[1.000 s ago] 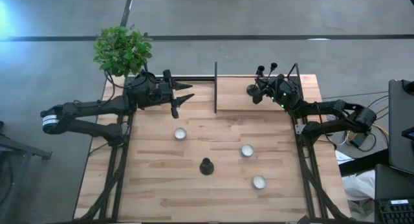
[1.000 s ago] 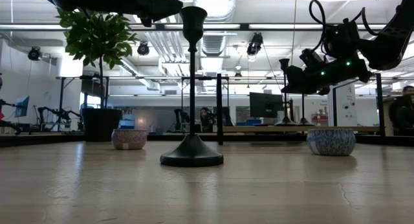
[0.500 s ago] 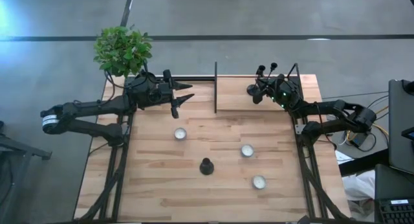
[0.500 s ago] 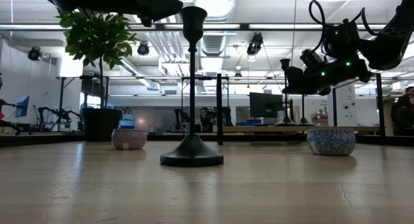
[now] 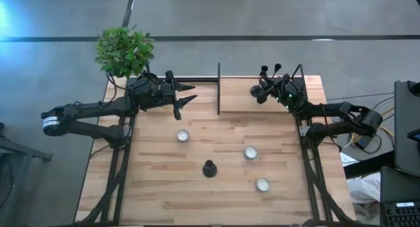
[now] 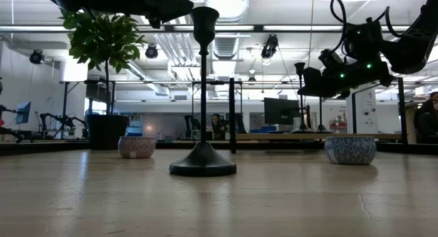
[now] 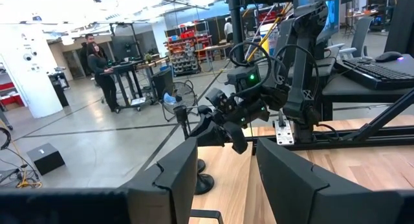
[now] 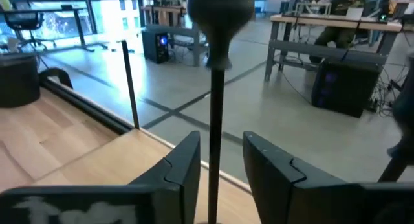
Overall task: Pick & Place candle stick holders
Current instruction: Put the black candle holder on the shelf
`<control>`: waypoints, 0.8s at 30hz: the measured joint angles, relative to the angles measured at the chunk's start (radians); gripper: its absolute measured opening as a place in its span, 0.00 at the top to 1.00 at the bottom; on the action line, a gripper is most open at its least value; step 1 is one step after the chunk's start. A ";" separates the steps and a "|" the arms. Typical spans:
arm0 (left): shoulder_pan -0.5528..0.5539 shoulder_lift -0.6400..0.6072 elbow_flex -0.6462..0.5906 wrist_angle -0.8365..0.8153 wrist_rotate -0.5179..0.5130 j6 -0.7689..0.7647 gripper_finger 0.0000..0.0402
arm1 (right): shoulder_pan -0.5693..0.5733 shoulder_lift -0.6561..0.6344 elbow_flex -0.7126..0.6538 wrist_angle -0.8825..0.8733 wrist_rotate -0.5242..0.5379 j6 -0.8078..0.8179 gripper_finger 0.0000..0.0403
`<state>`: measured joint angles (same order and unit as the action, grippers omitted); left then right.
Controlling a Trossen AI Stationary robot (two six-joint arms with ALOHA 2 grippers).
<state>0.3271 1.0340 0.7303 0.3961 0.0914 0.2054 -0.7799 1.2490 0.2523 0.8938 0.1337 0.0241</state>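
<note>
One black candle stick holder [image 5: 209, 168] stands on its flared base in the middle of the table [image 6: 203, 93]. Two more [image 5: 264, 70] [image 5: 277, 67] stand at the far right. My right gripper [image 5: 256, 91] is level beside them and open. The thin stem [image 8: 217, 120] of one runs up between its fingers with a gap on each side, and the cup top [image 8: 220, 17] shows above. My left gripper [image 5: 187, 99] hangs open above the far left of the table, with nothing between its fingers [image 7: 226, 179].
Three small round bowls [image 5: 182, 135] [image 5: 250, 151] [image 5: 262, 184] sit around the middle holder. A thin black upright divider [image 5: 218, 89] stands at the far edge between the arms. A potted green plant [image 5: 123, 50] stands off the far left corner.
</note>
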 joint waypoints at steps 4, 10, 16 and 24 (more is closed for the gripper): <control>0.000 0.000 0.000 0.000 0.000 0.000 0.59 | 0.000 -0.017 0.000 -0.006 0.000 0.002 0.64; 0.000 0.000 0.000 0.000 0.000 0.000 0.59 | 0.001 -0.037 0.001 -0.066 0.003 0.012 0.52; 0.000 0.000 0.000 0.000 0.000 0.000 0.59 | 0.001 -0.113 0.001 -0.167 0.000 0.044 0.44; 0.000 0.000 0.000 -0.001 0.000 -0.034 0.59 | 0.001 -0.363 0.004 -0.454 -0.001 0.044 0.40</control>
<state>0.3271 1.0340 0.7303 0.3954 0.0914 0.1718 -0.7792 0.8862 0.2562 0.4397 0.1326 0.0684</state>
